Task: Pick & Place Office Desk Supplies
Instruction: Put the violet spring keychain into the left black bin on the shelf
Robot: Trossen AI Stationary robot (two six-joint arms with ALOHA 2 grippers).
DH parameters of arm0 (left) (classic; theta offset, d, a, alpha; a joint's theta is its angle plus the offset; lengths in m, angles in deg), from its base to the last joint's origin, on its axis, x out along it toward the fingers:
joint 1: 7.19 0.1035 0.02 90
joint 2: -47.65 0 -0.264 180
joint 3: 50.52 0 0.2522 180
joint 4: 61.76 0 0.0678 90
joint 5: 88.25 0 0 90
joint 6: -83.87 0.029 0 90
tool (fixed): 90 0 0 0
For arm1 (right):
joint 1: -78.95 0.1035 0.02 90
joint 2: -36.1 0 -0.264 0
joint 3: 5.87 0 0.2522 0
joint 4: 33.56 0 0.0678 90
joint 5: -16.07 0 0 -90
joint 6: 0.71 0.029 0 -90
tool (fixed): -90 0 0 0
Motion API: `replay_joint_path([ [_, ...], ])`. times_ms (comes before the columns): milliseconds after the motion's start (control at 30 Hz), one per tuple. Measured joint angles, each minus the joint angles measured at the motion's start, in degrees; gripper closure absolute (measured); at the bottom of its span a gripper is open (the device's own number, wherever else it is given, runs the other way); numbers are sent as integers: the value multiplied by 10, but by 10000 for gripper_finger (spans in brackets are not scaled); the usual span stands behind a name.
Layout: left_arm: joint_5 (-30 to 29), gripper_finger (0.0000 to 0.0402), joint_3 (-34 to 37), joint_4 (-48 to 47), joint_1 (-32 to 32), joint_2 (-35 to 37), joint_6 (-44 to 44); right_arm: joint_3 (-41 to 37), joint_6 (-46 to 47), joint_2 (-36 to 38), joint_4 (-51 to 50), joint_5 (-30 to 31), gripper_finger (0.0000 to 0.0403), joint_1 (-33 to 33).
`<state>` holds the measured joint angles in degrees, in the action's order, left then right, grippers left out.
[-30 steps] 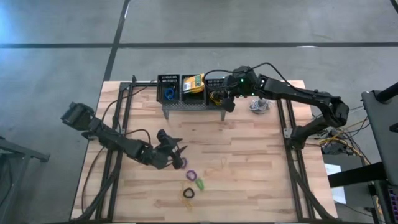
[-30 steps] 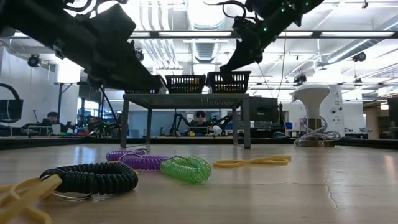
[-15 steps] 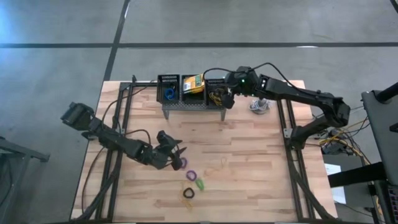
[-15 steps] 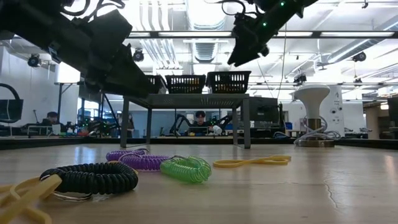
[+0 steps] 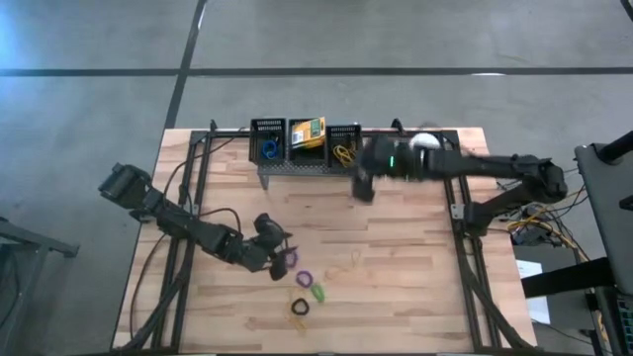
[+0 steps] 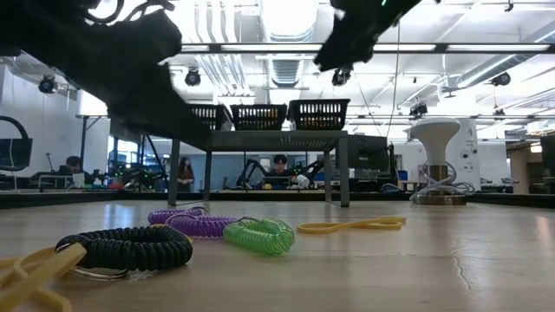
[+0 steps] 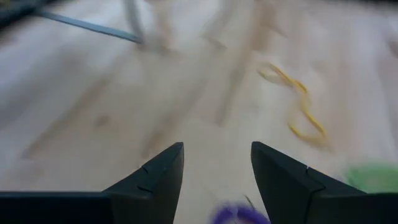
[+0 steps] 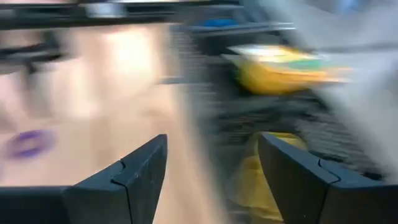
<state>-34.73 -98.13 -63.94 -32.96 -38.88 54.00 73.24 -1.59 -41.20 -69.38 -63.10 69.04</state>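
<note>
High view: right gripper (image 5: 362, 188) wide, empty, just before the stand (image 5: 307, 166); left gripper (image 5: 281, 249) parted above purple loop (image 5: 304, 278).

Baskets (image 5: 305, 139): three in a row on the stand (image 5: 307, 169), at the table's (image 5: 415, 277) far edge.
Loops (image 5: 305, 289): clustered on the table's near middle.
Band (image 5: 348, 264): just right of the loops.

Three mesh baskets (image 5: 306, 138) on the stand — four loops (image 6: 199, 232) and two yellow bands (image 6: 351, 225) below.

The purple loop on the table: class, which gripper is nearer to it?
Left. The left gripper hovers right beside the purple loop; the right gripper is away near the stand.
</note>
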Motion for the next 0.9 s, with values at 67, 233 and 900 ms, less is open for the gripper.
replay_joint_path([
  [67, 49, 207, 0, -5, 0, 0, 21, -41, 11, 5, 34, -4, 156, 56],
  [233, 85, 207, 11, -15, 0, -7, 9, -170, 34, 1, 217, 22, 156, 209],
  [900, 141, 367, -3, -6, 16, -118, 16, -284, -7, -166, 542, 309, 156, 390],
])
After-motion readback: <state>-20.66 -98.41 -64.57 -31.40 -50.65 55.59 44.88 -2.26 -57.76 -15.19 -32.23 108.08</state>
